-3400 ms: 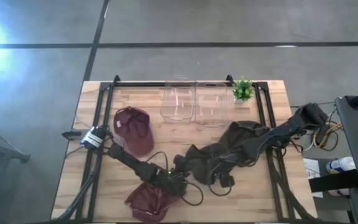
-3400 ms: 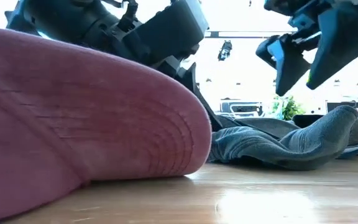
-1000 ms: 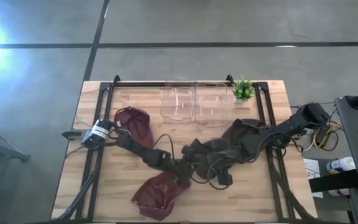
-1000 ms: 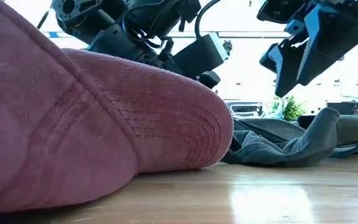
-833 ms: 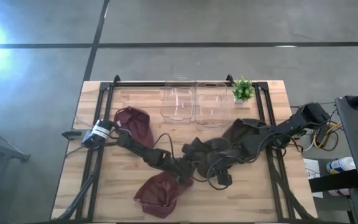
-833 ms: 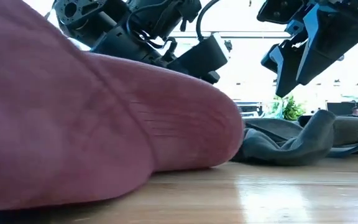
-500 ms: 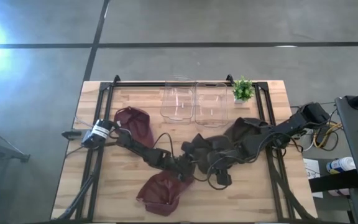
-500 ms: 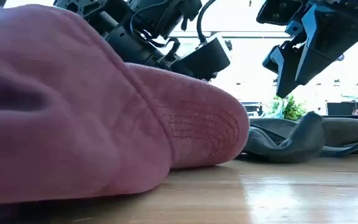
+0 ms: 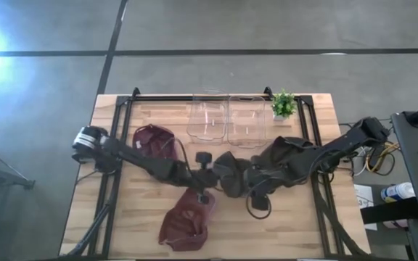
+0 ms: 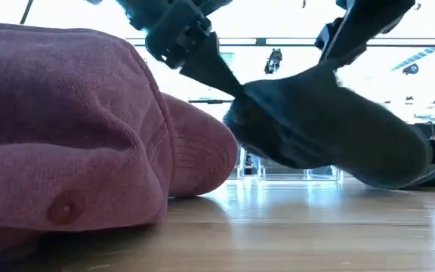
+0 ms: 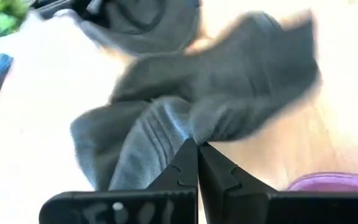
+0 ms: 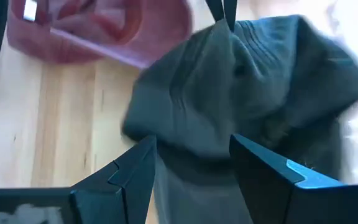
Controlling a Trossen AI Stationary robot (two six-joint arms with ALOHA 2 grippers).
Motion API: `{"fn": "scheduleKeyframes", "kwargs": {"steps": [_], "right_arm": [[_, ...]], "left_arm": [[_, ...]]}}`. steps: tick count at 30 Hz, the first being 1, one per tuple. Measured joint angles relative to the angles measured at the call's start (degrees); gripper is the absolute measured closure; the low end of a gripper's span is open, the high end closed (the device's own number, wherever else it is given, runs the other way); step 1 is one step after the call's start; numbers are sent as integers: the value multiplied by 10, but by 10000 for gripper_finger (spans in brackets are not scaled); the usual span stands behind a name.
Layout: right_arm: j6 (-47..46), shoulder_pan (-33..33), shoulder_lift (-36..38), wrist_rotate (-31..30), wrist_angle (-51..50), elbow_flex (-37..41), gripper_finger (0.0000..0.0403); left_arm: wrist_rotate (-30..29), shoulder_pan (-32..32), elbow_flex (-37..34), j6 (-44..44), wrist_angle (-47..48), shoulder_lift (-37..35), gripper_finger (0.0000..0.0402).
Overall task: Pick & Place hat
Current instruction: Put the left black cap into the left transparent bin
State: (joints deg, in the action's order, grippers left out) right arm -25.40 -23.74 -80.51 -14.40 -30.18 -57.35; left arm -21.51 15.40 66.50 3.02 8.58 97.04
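A dark grey hat (image 9: 231,174) hangs at mid-table with my left gripper (image 11: 197,146) shut on it; in the low view it bulges clear of the wood (image 10: 331,128). My right gripper (image 12: 191,142) stands open just right of it, a finger on each side of the raised cloth; whether they touch it I cannot tell. A maroon hat (image 9: 186,225) lies near the front edge, filling the low view's left (image 10: 66,128). Another maroon hat (image 9: 154,143) lies at the far left. My left gripper pinches a fold of the grey hat's cloth (image 11: 194,127) between its two shut fingers, which slant down from the table's left. The pinched part is lifted clear of the table and the cloth sags below the fingers (image 10: 236,91), trailing toward the right.
Two clear bins (image 9: 227,119) stand at the far edge, with a small green plant (image 9: 284,105) to their right. More dark grey cloth (image 9: 289,156) lies under my right arm. Black rails (image 9: 115,181) run along both table sides. Bare wood shows at front right.
My left gripper has taken hold of the grey hat and risen sharply, rolling a little. The gripped part of the hat has come up off the table into a hanging bulge, while its right part trails lower. My right gripper has risen slightly and stayed open.
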Motion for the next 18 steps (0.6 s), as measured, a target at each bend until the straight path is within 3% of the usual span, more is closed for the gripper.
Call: {"fn": "scheduleKeyframes", "kwargs": {"steps": [4, 6, 12, 18], "right_arm": [[-15, -3, 25, -11, -17, -3, 202], [-30, -6, 37, -14, -20, -3, 202], [-40, -13, 39, -20, -31, -2, 202], [-108, -16, 9, 63, -30, -1, 202]], "left_arm": [[8, -16, 3, -57, 22, -61, 401], [41, -23, 4, -70, 46, -79, 401], [95, -18, 4, 26, 133, -85, 401], [121, 0, 3, 49, 200, -58, 401]]}}
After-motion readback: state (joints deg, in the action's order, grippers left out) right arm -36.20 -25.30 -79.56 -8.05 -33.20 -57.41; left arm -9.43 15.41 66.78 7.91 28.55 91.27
